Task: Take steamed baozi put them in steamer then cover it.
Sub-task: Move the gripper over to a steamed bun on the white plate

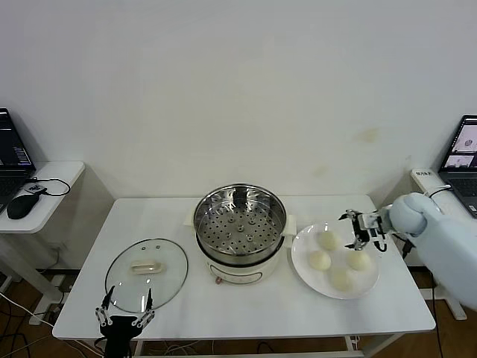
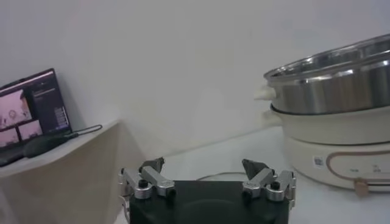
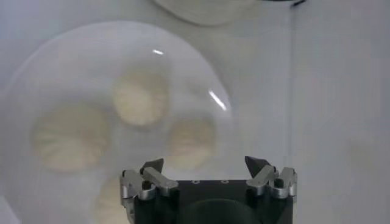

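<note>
Several off-white baozi [image 1: 320,259] lie on a white plate [image 1: 298,250] to the right of the steamer [image 1: 240,227]. The steamer is a shiny steel pot on a cream base, and its perforated tray is bare. My right gripper [image 1: 363,230] hovers open over the plate's far right side. In the right wrist view it [image 3: 204,165] hangs above the baozi [image 3: 191,141], holding nothing. The glass cover [image 1: 147,274] lies flat on the table left of the steamer. My left gripper [image 1: 124,313] stands open at the table's front edge just before the cover, seen empty [image 2: 204,167] with the steamer [image 2: 335,85] beyond.
A side desk on the left carries a laptop [image 1: 11,160] and a mouse [image 1: 22,205]. Another laptop [image 1: 462,153] stands at the far right. The white wall runs close behind the table.
</note>
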